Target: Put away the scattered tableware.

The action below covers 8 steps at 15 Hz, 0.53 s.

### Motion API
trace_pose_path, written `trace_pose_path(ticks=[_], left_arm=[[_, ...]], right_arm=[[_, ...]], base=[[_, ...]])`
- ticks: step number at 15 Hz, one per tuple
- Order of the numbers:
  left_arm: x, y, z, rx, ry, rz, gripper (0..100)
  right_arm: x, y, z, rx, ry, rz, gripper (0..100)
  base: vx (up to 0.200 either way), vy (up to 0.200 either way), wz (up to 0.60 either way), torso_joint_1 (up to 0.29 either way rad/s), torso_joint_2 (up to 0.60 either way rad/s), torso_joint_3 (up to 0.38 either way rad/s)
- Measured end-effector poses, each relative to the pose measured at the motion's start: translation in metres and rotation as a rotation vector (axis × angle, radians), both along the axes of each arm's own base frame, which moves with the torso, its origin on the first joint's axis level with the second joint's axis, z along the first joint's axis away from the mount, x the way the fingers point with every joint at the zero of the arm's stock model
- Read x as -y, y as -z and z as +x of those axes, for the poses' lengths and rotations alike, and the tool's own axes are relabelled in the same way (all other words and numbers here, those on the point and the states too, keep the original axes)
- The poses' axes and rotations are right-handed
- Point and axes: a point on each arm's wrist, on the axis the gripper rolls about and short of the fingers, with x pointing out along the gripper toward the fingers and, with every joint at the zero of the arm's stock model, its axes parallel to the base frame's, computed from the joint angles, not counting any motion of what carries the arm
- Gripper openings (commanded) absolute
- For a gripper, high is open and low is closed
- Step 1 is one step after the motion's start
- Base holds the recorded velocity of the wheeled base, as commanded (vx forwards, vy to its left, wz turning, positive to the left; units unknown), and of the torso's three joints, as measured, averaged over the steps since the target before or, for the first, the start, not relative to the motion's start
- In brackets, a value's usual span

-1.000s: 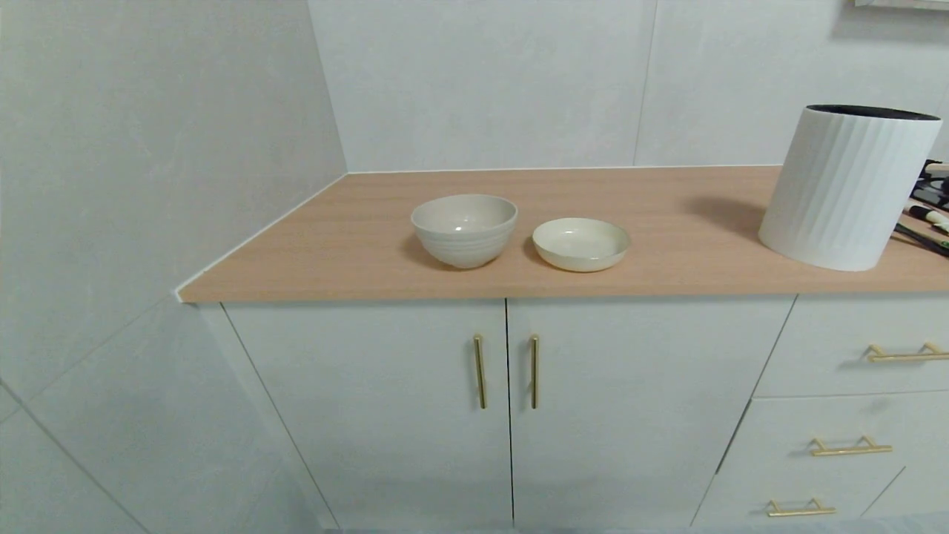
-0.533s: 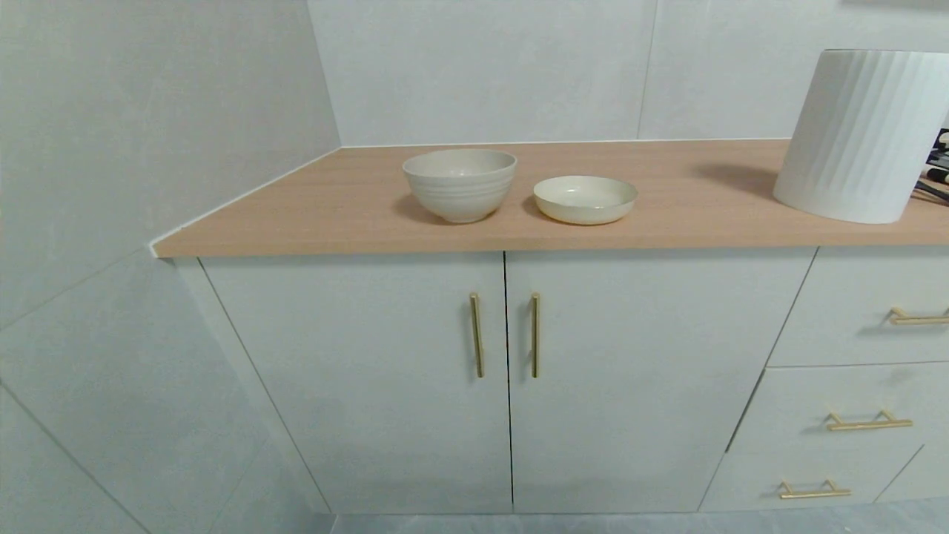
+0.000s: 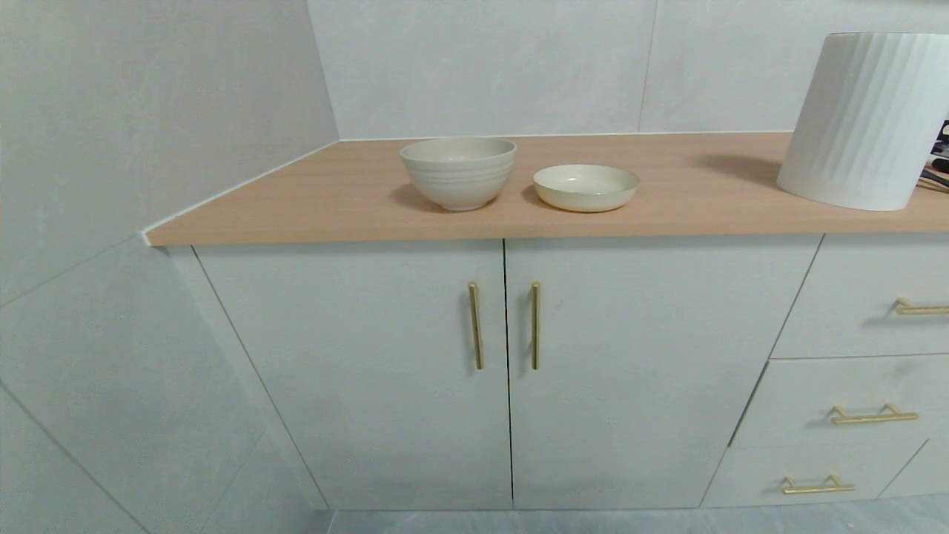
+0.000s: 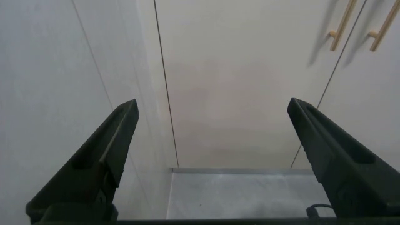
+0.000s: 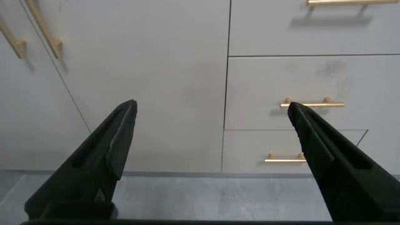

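The wooden surface [image 3: 334,200] carries two pieces of tableware. A deep, ribbed, off-white bowl [image 3: 458,172] stands upright near the front edge, above the left cabinet door [image 3: 356,371]. A shallow cream dish [image 3: 586,187] sits just beside the bowl on its right, above the right cabinet door [image 3: 637,371]. The two are close but do not touch, and nothing can be seen lying in the dish.

A tall white fluted container [image 3: 864,119] stands well apart from both, at the right end of the surface. Dark brushes [image 3: 938,167] lie just behind it at the edge of the head view. A tiled wall [image 3: 148,111] closes off the left end of the surface.

Both cabinet doors are shut. Two vertical brass handles [image 3: 475,325] flank the seam between them. A stack of drawers [image 3: 867,300] with horizontal brass pulls [image 3: 873,415] stands to the right of the doors, all shut.

The left pincer [image 4: 211,109] has its two dark fingers [image 4: 94,169] spread wide apart and holds nothing. It faces the left cabinet door low down, where the door meets the grey floor [image 4: 237,194].

The right pincer [image 5: 211,107] is likewise spread wide and holds nothing. It faces the lower cabinet front at the line between the right door and the drawers. Neither pincer touches the cabinet.
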Motion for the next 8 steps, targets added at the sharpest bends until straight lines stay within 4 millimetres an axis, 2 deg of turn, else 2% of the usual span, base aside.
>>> trace_pose_path(ticks=[8], left_arm=[[0.0, 0.0, 0.0, 0.0, 0.0, 0.0, 100]], right_arm=[[-0.0001, 0.0, 0.0, 0.001, -0.006, -0.03, 100]], base=[[0.0, 0.0, 0.0, 0.0, 0.0, 0.0]])
